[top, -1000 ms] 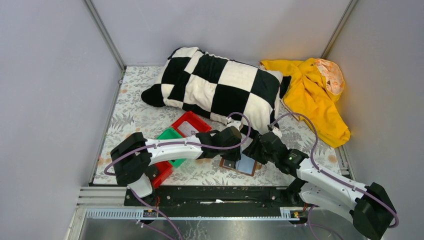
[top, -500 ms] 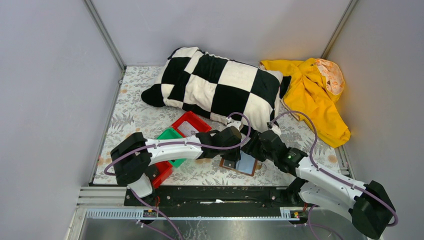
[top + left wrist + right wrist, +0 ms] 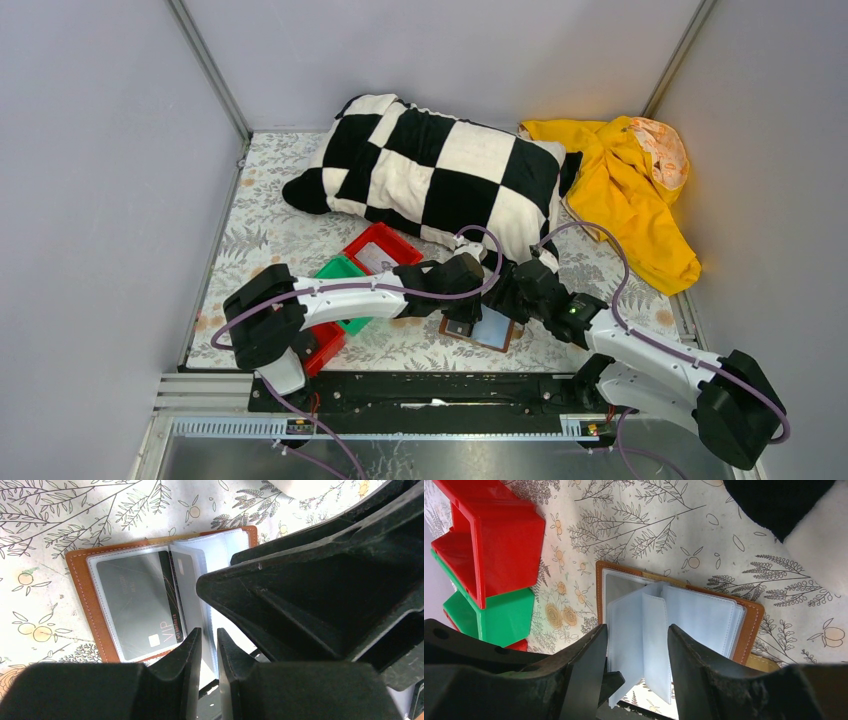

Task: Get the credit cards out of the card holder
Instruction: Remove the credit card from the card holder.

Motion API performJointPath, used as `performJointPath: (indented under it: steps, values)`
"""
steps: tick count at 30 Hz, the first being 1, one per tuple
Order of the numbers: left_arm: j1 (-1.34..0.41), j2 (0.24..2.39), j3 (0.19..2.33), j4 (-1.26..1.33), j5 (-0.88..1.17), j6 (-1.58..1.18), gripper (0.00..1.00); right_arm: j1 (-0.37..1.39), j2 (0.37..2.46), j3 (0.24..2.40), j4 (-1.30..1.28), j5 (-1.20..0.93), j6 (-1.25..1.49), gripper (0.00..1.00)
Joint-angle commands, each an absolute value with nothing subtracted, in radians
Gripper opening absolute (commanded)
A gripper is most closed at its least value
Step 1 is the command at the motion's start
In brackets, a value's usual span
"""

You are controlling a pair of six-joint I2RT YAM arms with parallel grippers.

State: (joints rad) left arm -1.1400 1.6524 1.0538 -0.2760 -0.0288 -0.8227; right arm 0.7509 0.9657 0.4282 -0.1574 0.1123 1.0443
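Note:
The card holder (image 3: 494, 332) lies open on the floral table, brown rim (image 3: 82, 595) up and clear sleeves fanned out (image 3: 704, 620). A grey card marked VIP (image 3: 135, 600) sits in the left-hand sleeve. My left gripper (image 3: 462, 322) hovers over the holder's middle. Its jaws (image 3: 209, 642) are closed to a narrow slit, with a raised pale sleeve running into it. My right gripper (image 3: 507, 297) comes in from the right and stands open (image 3: 638, 645). Two upright sleeves rise between its fingers. Its black body fills the right of the left wrist view.
A red bin (image 3: 380, 250) and a green bin (image 3: 340, 270) stand left of the holder, also seen as red bin (image 3: 509, 535) and green bin (image 3: 499, 620). A second red bin (image 3: 325, 345) sits under the left arm. The checkered pillow (image 3: 440, 170) and yellow cloth (image 3: 630, 190) lie behind.
My right arm has edged a little to the left toward the holder. The left jaws have narrowed slightly. The card holder has stayed in place.

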Motion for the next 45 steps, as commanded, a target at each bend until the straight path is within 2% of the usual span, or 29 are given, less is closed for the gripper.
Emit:
performJointPath:
  steps: [1, 11, 17, 34, 40, 45]
  values:
    - [-1.146, 1.654, 1.073, -0.239, -0.023, -0.818, 0.21, 0.758, 0.949, 0.448, -0.148, 0.137, 1.043, 0.55]
    - [-1.146, 1.652, 1.072, -0.252, -0.038, -0.815, 0.23, 0.758, 0.909, 0.443, -0.184, 0.153, 1.045, 0.55]
    - [-1.146, 1.654, 1.072, -0.252, -0.04, -0.813, 0.29, 0.758, 0.924, 0.448, -0.18, 0.154, 1.037, 0.56]
    - [-1.144, 1.648, 1.068, -0.259, -0.053, -0.808, 0.29, 0.759, 0.976, 0.416, -0.154, 0.137, 1.034, 0.55]
    - [-1.142, 1.638, 1.075, -0.278, -0.069, -0.797, 0.41, 0.758, 0.97, 0.406, -0.174, 0.138, 1.032, 0.55]
    - [-1.135, 1.635, 1.067, -0.275, -0.066, -0.796, 0.39, 0.758, 0.95, 0.409, -0.191, 0.149, 1.031, 0.55]
